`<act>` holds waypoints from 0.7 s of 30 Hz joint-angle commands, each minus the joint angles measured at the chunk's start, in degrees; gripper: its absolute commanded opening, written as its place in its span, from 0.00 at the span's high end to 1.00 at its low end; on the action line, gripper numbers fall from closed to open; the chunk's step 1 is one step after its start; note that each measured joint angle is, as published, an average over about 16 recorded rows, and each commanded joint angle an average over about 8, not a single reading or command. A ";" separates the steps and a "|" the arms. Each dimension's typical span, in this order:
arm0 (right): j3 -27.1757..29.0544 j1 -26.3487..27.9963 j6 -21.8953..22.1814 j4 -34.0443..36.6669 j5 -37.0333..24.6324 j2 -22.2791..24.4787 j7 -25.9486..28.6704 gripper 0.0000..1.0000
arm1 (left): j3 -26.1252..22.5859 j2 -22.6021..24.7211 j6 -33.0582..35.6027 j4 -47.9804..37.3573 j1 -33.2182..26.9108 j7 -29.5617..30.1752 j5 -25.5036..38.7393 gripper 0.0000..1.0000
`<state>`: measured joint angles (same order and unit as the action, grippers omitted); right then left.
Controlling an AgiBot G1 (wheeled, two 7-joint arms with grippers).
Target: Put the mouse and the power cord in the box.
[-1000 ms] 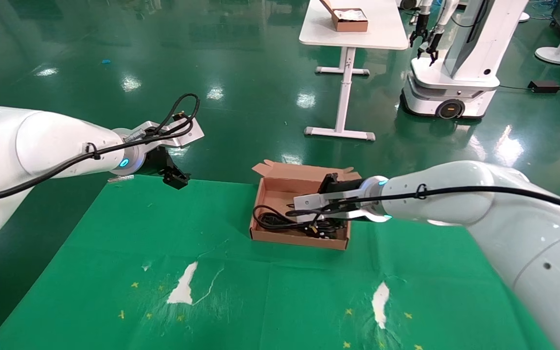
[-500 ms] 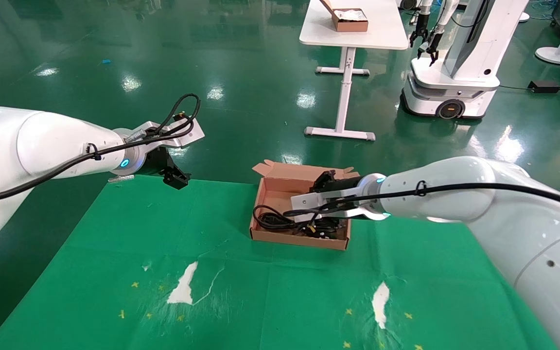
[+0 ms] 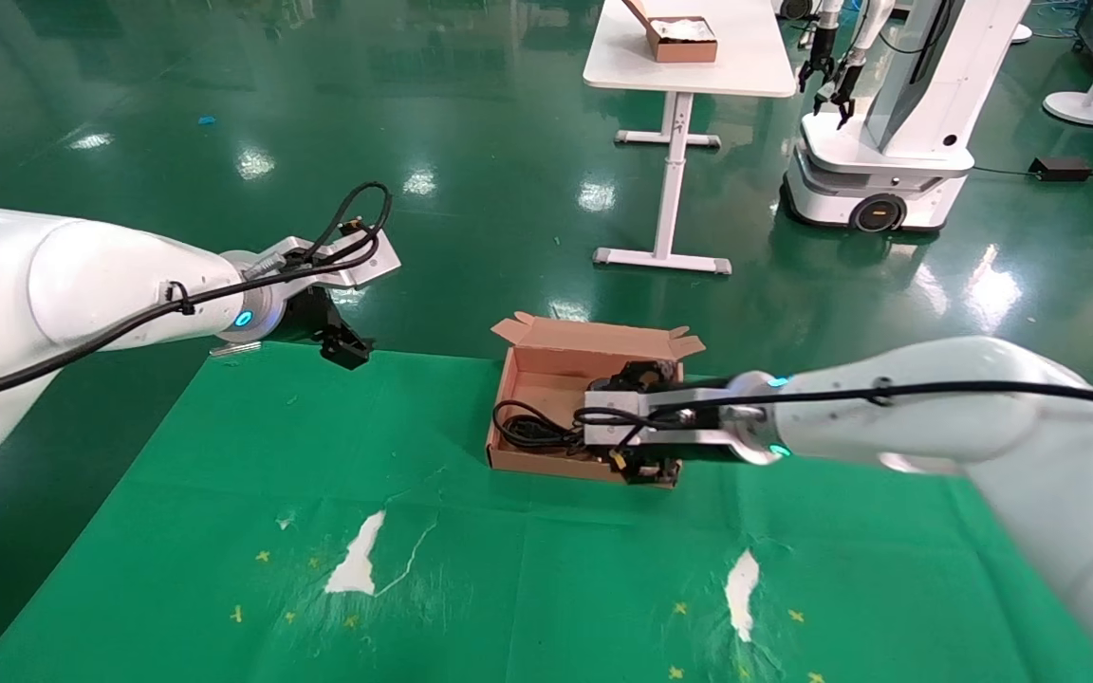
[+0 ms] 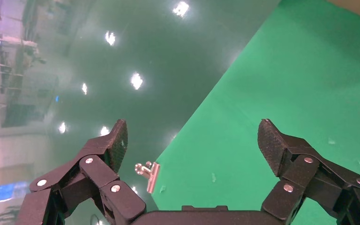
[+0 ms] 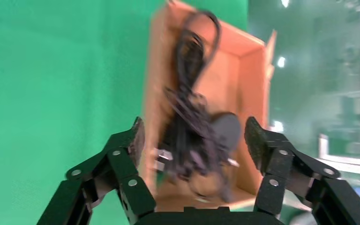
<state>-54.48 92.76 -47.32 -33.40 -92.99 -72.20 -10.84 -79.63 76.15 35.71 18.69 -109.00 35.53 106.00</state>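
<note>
The box point(image 3: 596, 339) stands open on the green cloth, right of centre. The power cord point(image 3: 526, 429) lies in bundled loops along its near left side. In the right wrist view the cord point(image 5: 190, 56) runs the length of the box point(image 5: 254, 79), and the black mouse point(image 5: 227, 129) rests on the tangle near the box's end. My right gripper point(image 5: 195, 130) hovers just above that end, open, its fingers either side of the mouse and cord without touching them. My left gripper point(image 3: 343, 351) hangs open and empty over the cloth's far left corner.
A metal clip point(image 4: 147, 175) holds the cloth's far left corner. White tears point(image 3: 358, 555) mark the near cloth. Beyond, a white table point(image 3: 689, 71) carries a small brown box point(image 3: 682, 40), and another robot point(image 3: 888, 142) stands to its right.
My right arm has shifted toward the box's near right corner and its wrist has turned. The left arm has not moved.
</note>
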 commanded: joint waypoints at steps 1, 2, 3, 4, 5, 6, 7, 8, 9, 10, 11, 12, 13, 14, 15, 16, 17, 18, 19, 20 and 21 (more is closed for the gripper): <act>1.51 -1.23 -1.51 -1.58 2.01 1.46 0.85 0.00 | -0.09 -0.08 0.02 0.22 0.01 0.25 0.11 0.00; 2.27 -1.84 -2.27 -2.37 3.02 2.19 1.27 0.00 | -0.13 -0.10 0.02 0.29 0.01 0.35 0.17 0.00; 3.03 -2.45 -3.02 -3.16 4.02 2.92 1.70 0.00 | -0.16 -0.12 0.02 0.36 0.01 0.45 0.21 0.00; 3.78 -3.07 -3.77 -3.95 5.03 3.66 2.12 0.00 | -0.20 -0.14 0.02 0.42 0.01 0.54 0.26 0.00; 4.57 -3.70 -4.56 -4.77 6.07 4.42 2.56 0.00 | -0.24 -0.15 0.03 0.49 0.01 0.64 0.30 0.00; 5.32 -4.32 -5.31 -5.56 7.08 5.15 2.99 0.00 | -0.27 -0.17 0.03 0.55 0.01 0.72 0.35 0.00; 6.08 -4.93 -6.07 -6.35 8.09 5.88 3.41 0.00 | -0.30 -0.19 0.03 0.61 0.01 0.81 0.38 0.00; 6.81 -5.52 -6.80 -7.11 9.05 6.58 3.82 0.00 | -0.33 -0.20 0.04 0.66 0.01 0.88 0.42 0.00; 7.57 -6.14 -7.55 -7.91 10.06 7.32 4.25 0.00 | -0.36 -0.22 0.04 0.71 0.01 0.96 0.46 0.00; 8.33 -6.75 -8.31 -8.70 11.07 8.05 4.67 0.00 | -0.39 -0.24 0.04 0.77 0.01 1.03 0.49 0.00; 9.05 -7.34 -9.03 -9.46 12.04 8.75 5.08 0.00 | -0.42 -0.25 0.04 0.81 0.01 1.10 0.52 0.00; 9.81 -7.96 -9.79 -10.25 13.04 9.48 5.51 0.00 | -0.45 -0.26 0.04 0.86 0.01 1.17 0.55 0.00; 10.54 -8.55 -10.52 -11.01 14.01 10.19 5.92 0.00 | -0.47 -0.28 0.04 0.90 0.01 1.23 0.57 0.00; 11.27 -9.14 -11.24 -11.77 14.98 10.89 6.33 0.00 | -0.50 -0.29 0.04 0.94 0.01 1.29 0.60 0.00; 12.03 -9.75 -12.00 -12.56 15.99 11.62 6.75 0.00 | -0.53 -0.30 0.05 0.99 0.01 1.35 0.62 0.00; 12.78 -10.37 -12.75 -13.35 16.99 12.36 7.18 0.00 | -0.55 -0.31 0.05 1.03 0.01 1.40 0.65 0.00; 13.51 -10.96 -13.48 -14.11 17.96 13.06 7.58 0.00 | -0.56 -0.33 0.05 1.06 0.02 1.44 0.65 0.00; 14.24 -11.55 -14.21 -14.87 18.93 13.76 7.99 0.00 | -0.44 -0.41 0.14 1.19 0.12 1.42 0.52 0.00; 14.99 -12.16 -14.96 -15.66 19.93 14.49 8.42 0.00 | -0.15 -0.60 0.36 1.45 0.33 1.33 0.23 0.00; 15.72 -12.75 -15.69 -16.42 20.90 15.20 8.83 0.00 | 0.25 -0.86 0.67 1.81 0.64 1.18 -0.18 0.00; 16.45 -13.34 -16.41 -17.18 21.87 15.90 9.23 0.00 | 0.78 -1.20 1.08 2.26 1.03 0.98 -0.72 0.00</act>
<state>-38.03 79.41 -63.73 -50.59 -71.12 -56.30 -1.60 -77.77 74.29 37.61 21.81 -107.18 36.02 104.19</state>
